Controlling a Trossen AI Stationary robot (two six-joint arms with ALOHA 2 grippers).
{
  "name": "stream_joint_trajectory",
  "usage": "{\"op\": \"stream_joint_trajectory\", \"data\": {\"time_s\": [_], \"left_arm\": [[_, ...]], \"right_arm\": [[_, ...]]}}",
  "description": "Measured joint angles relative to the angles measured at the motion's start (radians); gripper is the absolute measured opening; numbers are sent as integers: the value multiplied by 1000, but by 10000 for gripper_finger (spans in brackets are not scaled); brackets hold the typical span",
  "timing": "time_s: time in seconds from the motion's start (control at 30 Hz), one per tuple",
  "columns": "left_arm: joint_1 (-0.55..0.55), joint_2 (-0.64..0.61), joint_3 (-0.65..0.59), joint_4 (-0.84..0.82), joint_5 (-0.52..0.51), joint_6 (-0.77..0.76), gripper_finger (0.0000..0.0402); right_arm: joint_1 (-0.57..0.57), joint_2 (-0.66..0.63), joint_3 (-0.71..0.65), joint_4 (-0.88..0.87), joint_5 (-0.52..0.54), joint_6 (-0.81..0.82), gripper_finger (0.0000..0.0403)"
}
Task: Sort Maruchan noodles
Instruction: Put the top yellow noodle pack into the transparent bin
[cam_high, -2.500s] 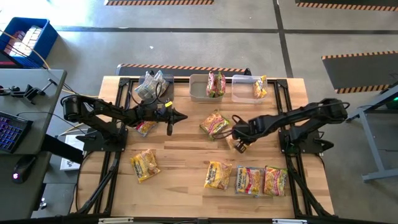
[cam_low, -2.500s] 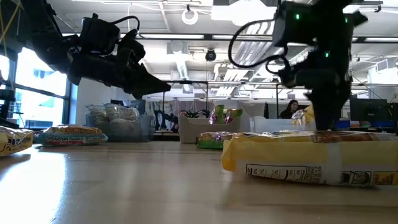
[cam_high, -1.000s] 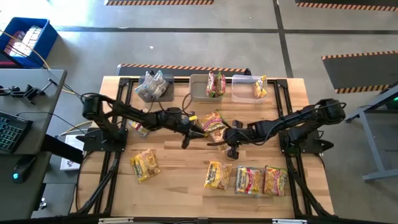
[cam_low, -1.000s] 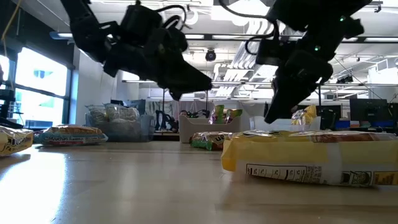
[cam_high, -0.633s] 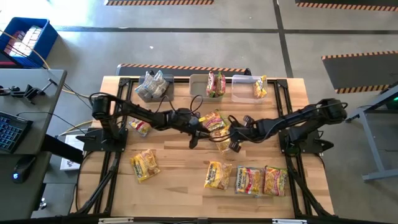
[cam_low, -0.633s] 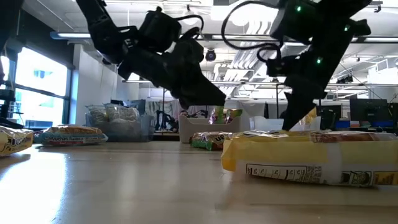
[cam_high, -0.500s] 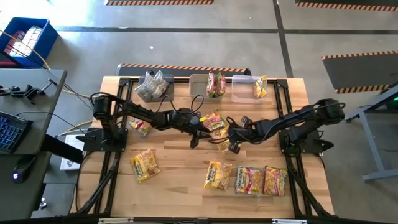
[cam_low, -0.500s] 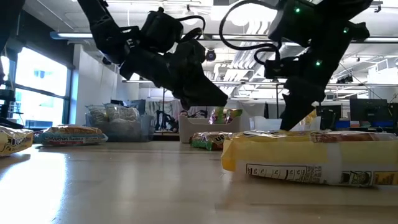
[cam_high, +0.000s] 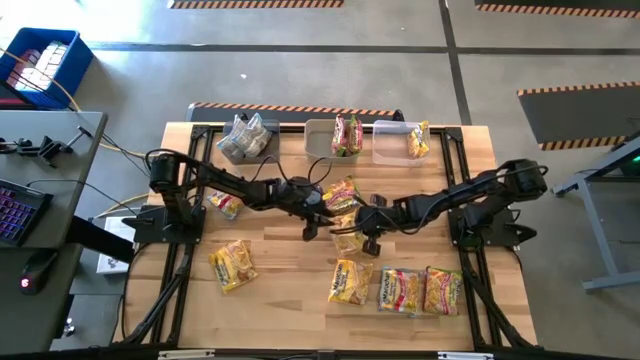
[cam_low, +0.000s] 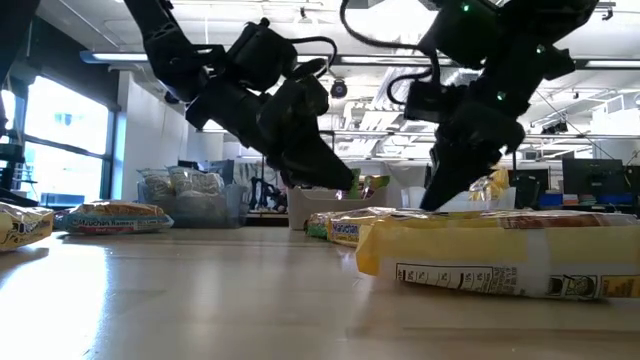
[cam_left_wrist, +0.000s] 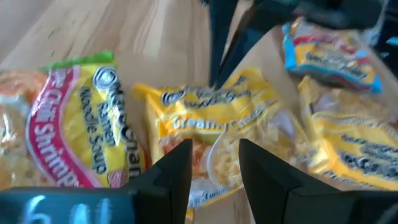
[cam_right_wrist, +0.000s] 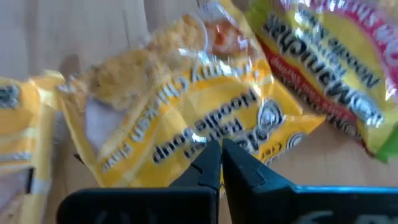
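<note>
Left gripper (cam_left_wrist: 211, 171) parted, nothing between its fingers, poised over the creamy chicken packet (cam_left_wrist: 217, 134) mid-table. Right gripper (cam_right_wrist: 221, 165) pinched shut, tips on that same packet, holding nothing. Shrimp packet (cam_high: 343, 193) just beside. Three packets (cam_high: 397, 288) line the near edge; bins (cam_high: 322, 141) along the far edge.

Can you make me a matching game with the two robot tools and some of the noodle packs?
Things:
1. left tool
2. right tool
3. creamy chicken pack
4. shrimp pack

States:
a. lies between the two tools
b. fingers apart, above the packs
c. pink print, lying beside the yellow pack
d. fingers shut, tips at the yellow pack

Pairs: 1-b, 2-d, 3-a, 4-c
</note>
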Motion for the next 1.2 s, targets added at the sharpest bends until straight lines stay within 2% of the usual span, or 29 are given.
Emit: {"op": "stream_joint_trajectory", "data": {"time_s": [0.23, 0.43, 0.6, 0.9, 1.2], "left_arm": [[-2, 0, 0, -109, -89, 83, 167], [-1, 0, 0, -143, -93, 204, 203], [-10, 0, 0, -132, -87, 304, 211], [-34, 0, 0, -139, -71, 310, 184], [-34, 0, 0, -138, -71, 339, 98]], "right_arm": [[0, -38, 4, -1, 0, -22, 0], [0, -38, 4, 2, -2, -30, 0], [0, -38, 4, 5, -2, -70, 0], [-20, -38, 4, 15, -52, -155, 0], [-21, -38, 4, 58, -48, -170, 0]]}}
